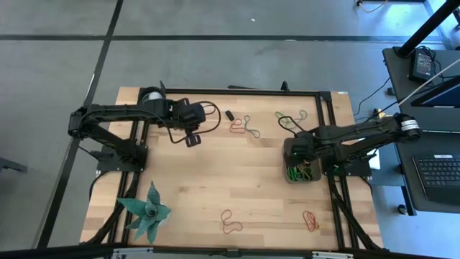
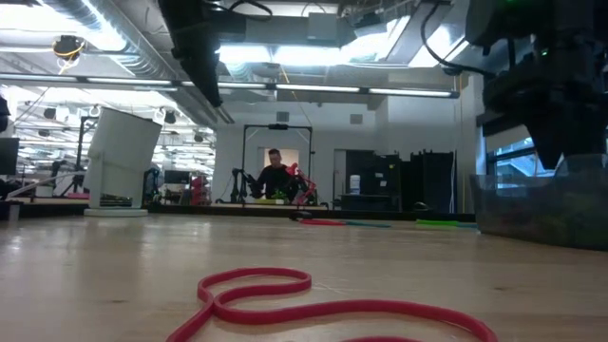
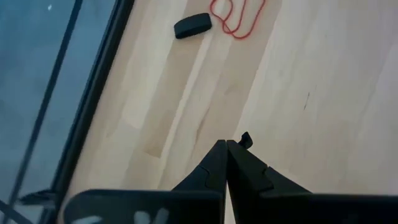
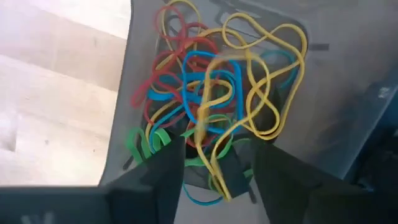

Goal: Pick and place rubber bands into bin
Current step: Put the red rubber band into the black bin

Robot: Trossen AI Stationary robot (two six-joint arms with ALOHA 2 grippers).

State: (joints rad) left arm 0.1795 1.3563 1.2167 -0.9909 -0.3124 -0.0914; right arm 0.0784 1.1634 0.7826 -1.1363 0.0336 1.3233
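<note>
Below right pincer (image 4: 217, 163): rubber bands (image 4: 217, 93); bin (image 4: 348, 93)

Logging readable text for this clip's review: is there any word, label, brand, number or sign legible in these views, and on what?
None can be read in any view.
Bin: pale marks on its inner wall, too blurred to read.
Small black oblong piece: no lettering visible.
Laptop beside the table: keys too small to read.
Room behind the table in the low view: no sign legible.
</note>
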